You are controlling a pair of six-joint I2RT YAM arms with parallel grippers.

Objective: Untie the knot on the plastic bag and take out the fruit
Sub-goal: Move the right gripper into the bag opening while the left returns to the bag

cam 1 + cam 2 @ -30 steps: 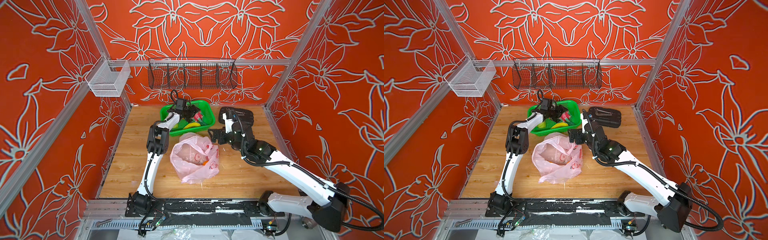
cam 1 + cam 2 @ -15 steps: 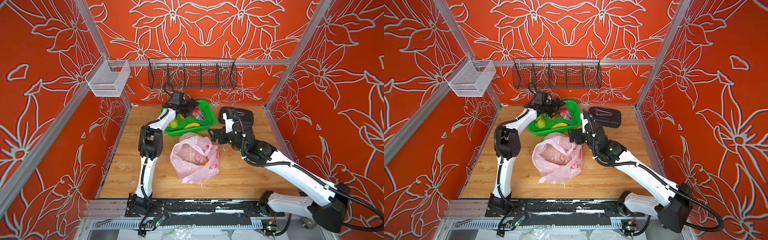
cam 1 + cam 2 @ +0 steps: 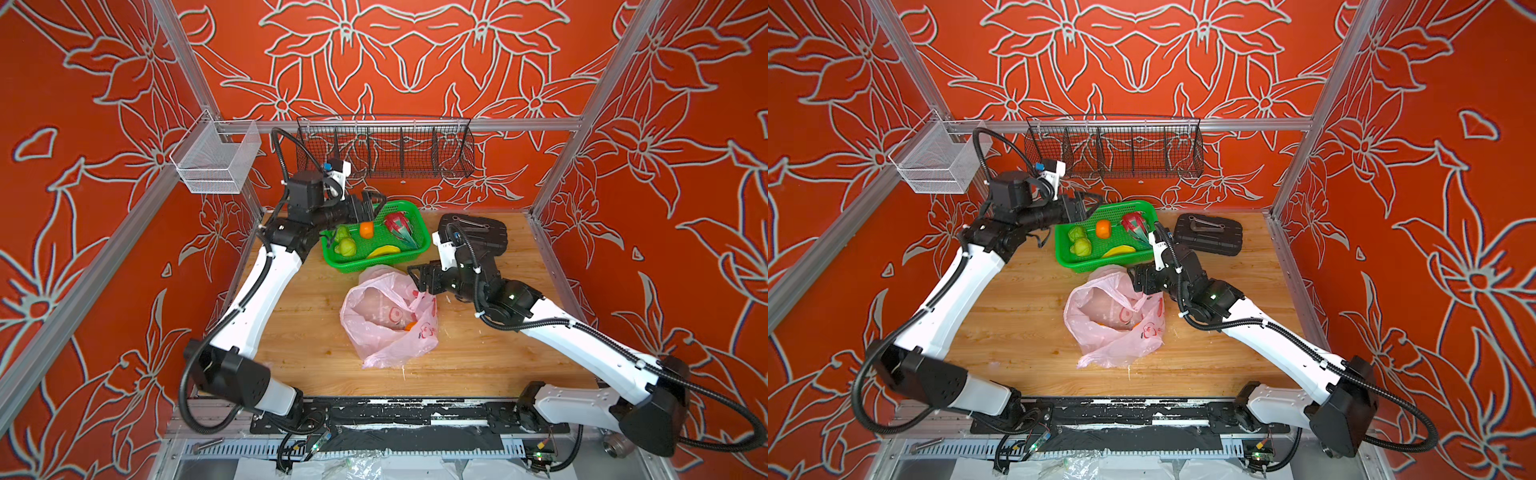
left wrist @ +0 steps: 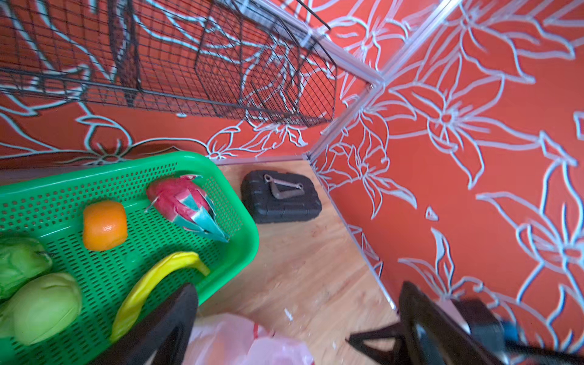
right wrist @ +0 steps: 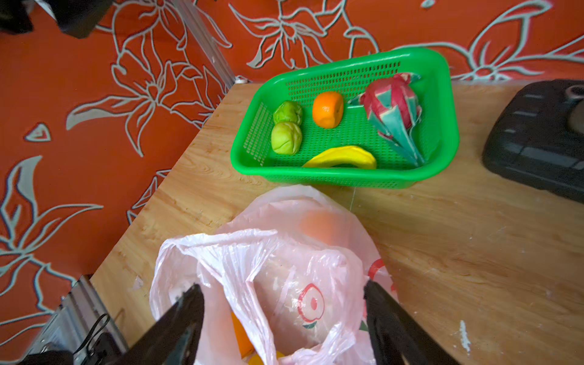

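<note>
Straddling the plastic bag point(image 5: 316, 243), right hand point(image 5: 282, 294) apart; left hand point(image 4: 297, 292) apart beside the basket point(image 3: 374, 264).

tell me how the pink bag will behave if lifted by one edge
Probably floppy: the plastic bag is thin crinkled film, slumped. The orange fruit inside would likely roll to the low side, maybe spill out.

The gripper point(image 5: 282, 289) is hovering, jaws wide apart, over the open bag point(image 5: 240, 252) with orange fruit point(image 5: 241, 335) showing inside; beyond it the basket point(image 5: 347, 181) is holding two apples point(image 5: 286, 138), an orange point(image 5: 327, 109), banana point(image 5: 341, 158) and dragon fruit point(image 5: 392, 107)
</note>
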